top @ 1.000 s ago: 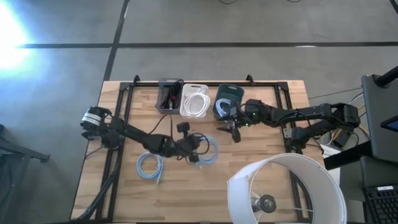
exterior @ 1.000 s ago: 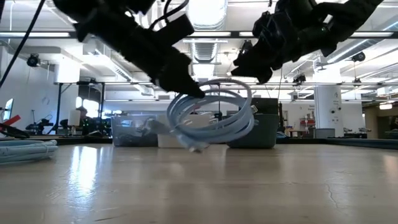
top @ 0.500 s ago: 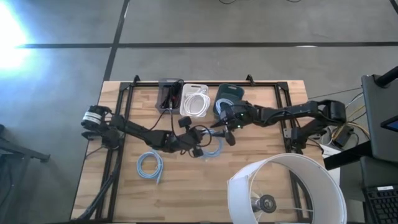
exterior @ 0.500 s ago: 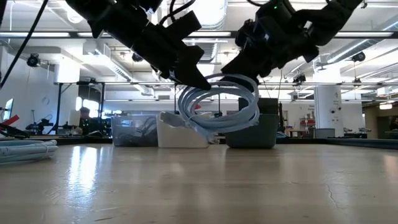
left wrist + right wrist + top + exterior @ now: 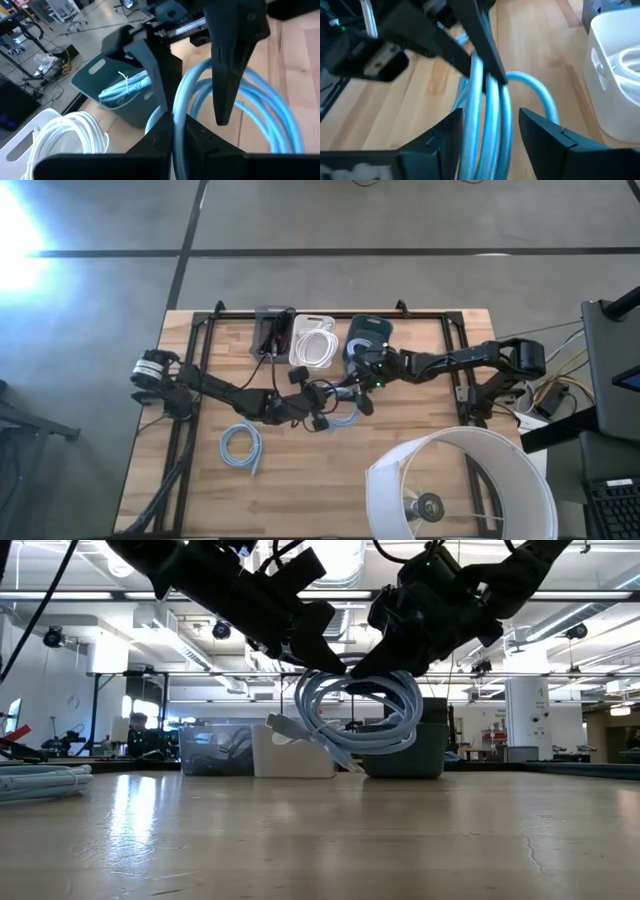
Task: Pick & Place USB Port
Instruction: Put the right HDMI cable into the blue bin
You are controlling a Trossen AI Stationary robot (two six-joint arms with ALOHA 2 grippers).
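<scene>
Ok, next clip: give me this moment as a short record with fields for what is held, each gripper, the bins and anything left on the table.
held item: coiled light blue cable, lifted clear of the table
left gripper: shut on the coil, over the table's middle
right gripper: open, fingers on either side of the coil's strands, facing the left gripper
bins: dark bin, white bin with white cable, teal bin with blue cable, in a row at the far edge
left on table: second blue cable coil, near the left arm
stage: handover apparently in progress
</scene>
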